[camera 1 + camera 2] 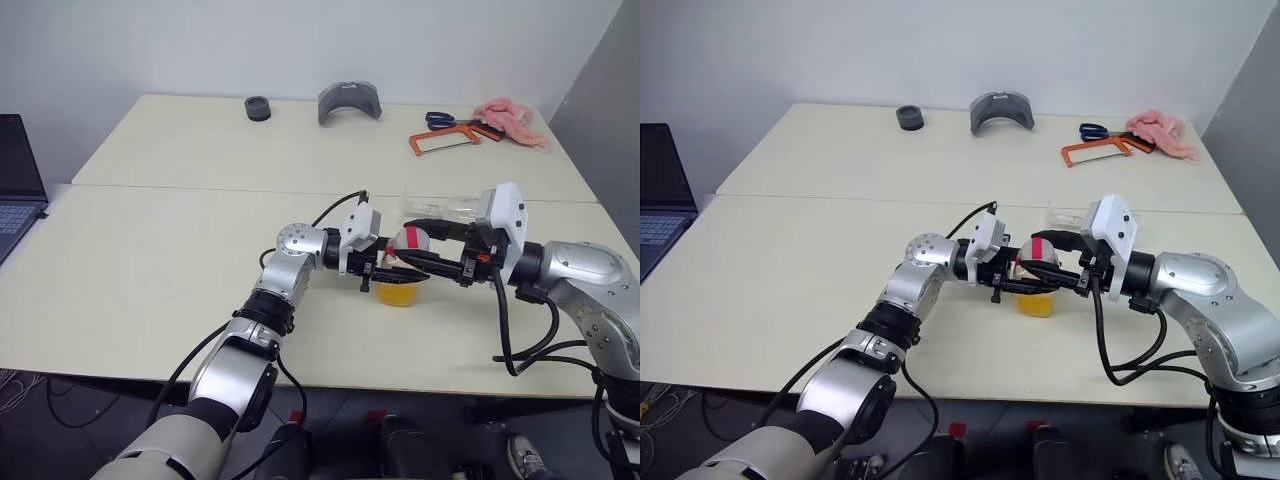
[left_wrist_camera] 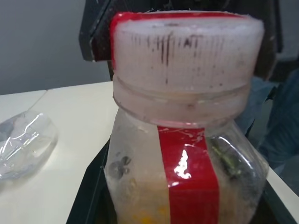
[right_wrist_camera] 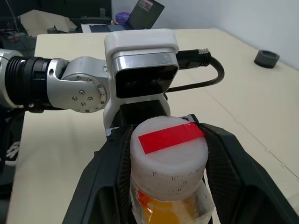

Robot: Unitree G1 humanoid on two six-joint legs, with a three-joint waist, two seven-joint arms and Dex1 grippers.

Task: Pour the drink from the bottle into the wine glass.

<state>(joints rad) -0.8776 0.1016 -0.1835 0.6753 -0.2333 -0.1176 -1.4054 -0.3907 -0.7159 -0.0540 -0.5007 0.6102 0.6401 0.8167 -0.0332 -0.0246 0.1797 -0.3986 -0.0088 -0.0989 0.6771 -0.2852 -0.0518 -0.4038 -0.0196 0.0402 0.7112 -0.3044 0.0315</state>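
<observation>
The bottle [image 1: 400,285] is held upright in the air above the middle of the table, with the orange drink [image 1: 398,294] in its lower part. A red strip runs up its side and over the pale cap [image 3: 168,156]. My left gripper [image 1: 392,272] reaches in from the left and is shut on the bottle's body. My right gripper [image 3: 168,161] comes from the right at cap height, open, with its fingers [image 3: 110,175] close on either side of the cap. The clear wine glass [image 1: 445,208] is on the table just behind the two grippers and seems to lie on its side.
A laptop [image 1: 15,185] sits at the table's left edge. Along the far edge are a black ring [image 1: 258,108], a grey curved part [image 1: 350,102], scissors [image 1: 450,121], an orange-framed saw [image 1: 440,145] and a pink cloth [image 1: 512,120].
</observation>
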